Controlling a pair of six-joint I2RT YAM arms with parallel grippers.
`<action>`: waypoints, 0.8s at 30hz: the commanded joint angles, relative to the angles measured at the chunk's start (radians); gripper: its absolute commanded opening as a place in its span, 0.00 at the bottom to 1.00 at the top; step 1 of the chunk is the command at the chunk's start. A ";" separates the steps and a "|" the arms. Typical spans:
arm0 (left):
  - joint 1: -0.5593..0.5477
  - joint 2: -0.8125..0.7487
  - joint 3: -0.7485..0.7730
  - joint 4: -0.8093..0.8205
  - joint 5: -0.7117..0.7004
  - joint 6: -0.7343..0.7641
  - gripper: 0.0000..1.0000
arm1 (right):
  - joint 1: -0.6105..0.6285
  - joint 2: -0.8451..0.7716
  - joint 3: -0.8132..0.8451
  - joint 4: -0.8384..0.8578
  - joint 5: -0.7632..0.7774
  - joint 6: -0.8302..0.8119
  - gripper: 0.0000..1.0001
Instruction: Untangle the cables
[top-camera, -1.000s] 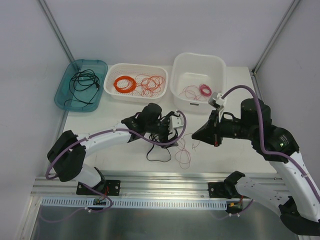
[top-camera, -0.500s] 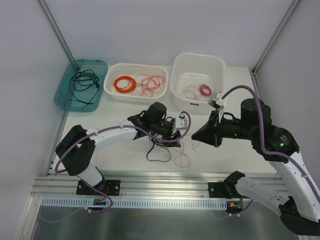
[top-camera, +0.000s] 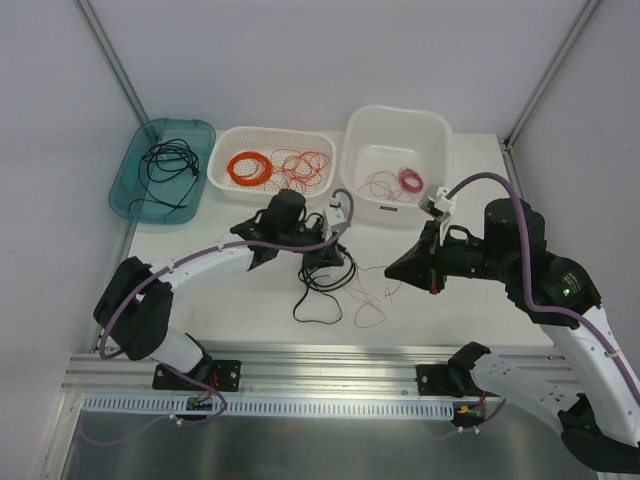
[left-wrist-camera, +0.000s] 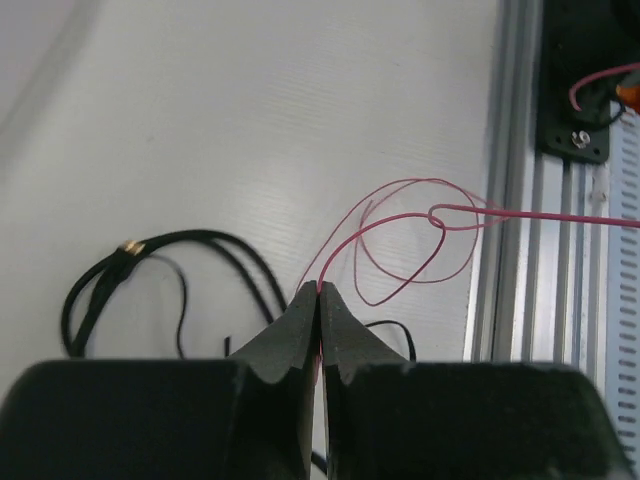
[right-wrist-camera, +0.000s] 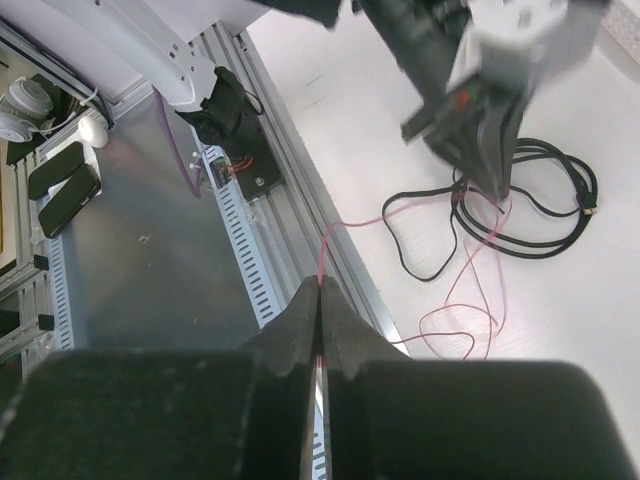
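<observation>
Surface (top-camera: 440, 320) carries everything, with both hands raised over its middle.
Left hand (top-camera: 323, 260) (left-wrist-camera: 319, 290): fully closed, tips pinching a pink wire (left-wrist-camera: 400, 250) right above the cables (top-camera: 335, 290).
Right hand (top-camera: 393, 270) (right-wrist-camera: 319, 285): fully closed too, pinching the same colour of wire at its tip. A thin pink strand runs from there toward the left hand.
Count: 3 containers at the far edge, all well apart from the tangle.
- White tub (top-camera: 355, 135): a small pink coil plus loose pink wire.
- White basket (top-camera: 225, 150): an orange coil plus loose orange-red wire.
- Teal tray (top-camera: 125, 170): one black cable.

Cables are a loose tangle mid-surface between the hands. The black wire (top-camera: 312, 300) loops on the left and the pink loops lie on the right.
Versus a second ago: left hand was open and further right, and has now snapped shut on the pink wire and pulled back left. Right hand hasn't moved and its grip is unchanged. Pink loops have shifted a little.
</observation>
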 joint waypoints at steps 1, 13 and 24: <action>0.120 -0.150 -0.027 0.016 -0.056 -0.159 0.00 | -0.001 -0.020 0.042 0.009 0.028 -0.016 0.01; 0.647 -0.476 -0.009 -0.215 -0.539 -0.348 0.00 | -0.002 -0.046 0.048 -0.022 0.159 -0.050 0.01; 1.039 -0.497 0.057 -0.289 -0.469 -0.569 0.00 | -0.006 -0.081 0.041 -0.055 0.416 -0.044 0.01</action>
